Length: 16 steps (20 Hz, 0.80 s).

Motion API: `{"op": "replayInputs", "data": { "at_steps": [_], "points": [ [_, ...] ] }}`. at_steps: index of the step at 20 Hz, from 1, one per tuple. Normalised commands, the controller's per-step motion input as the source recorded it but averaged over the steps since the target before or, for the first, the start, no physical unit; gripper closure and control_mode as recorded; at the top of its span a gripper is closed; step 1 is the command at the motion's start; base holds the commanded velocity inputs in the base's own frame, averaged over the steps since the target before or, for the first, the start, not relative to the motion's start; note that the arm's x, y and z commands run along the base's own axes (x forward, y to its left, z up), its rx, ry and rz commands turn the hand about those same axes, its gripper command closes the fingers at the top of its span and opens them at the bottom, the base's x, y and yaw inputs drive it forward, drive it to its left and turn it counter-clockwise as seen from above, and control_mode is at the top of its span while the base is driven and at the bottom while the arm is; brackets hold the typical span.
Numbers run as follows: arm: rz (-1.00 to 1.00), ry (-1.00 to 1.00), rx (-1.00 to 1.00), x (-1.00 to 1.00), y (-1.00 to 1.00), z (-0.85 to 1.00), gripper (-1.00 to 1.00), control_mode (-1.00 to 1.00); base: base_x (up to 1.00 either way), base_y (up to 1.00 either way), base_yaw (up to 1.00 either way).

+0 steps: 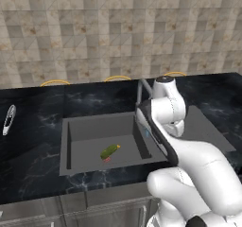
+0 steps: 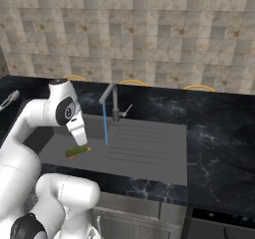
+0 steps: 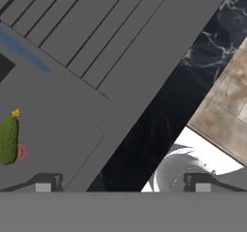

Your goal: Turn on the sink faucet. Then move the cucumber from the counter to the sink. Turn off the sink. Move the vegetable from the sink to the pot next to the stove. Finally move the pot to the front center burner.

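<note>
While arm folds over sink | cucumber in basin | faucet running

Black counter with slim utensil

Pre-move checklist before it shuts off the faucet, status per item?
1. Cucumber in the sink: ok, lying on the basin floor by the red drain mark.
2. Water running: ok, blue stream falls from the faucet spout, so shut-off is still due.
3. Lever visible and unobstructed: ok in the right base view, sticking out beside the faucet base.
4. Tool free of load: ok, nothing between the tips.
5. Tool open or shut: open, the tips stand wide apart in the hand view.
6. Tool lined up with the lever: not ok, hand view looks at drainboard and counter.
</note>
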Motion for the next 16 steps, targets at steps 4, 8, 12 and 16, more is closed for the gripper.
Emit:
{"op": "replayInputs", "data": {
  "at_steps": [4,8,12,16],
  "points": [
    [0.01,-0.07,0.00,-0.21,-0.52,0.20,-1.00,-1.00,0.00,0.00,0.00],
    [0.09,-0.07,0.00,0.01,-0.47,0.13,-1.00,-1.00,0.00,0.00,0.00],
    [0.18,-0.08,0.00,0.12,-0.42,0.09,-1.00,-1.00,0.00,0.00,0.00],
    [0.24,-0.06,0.01,0.22,-0.38,0.03,-1.00,-1.00,0.00,0.00,0.00]
  ]
}}
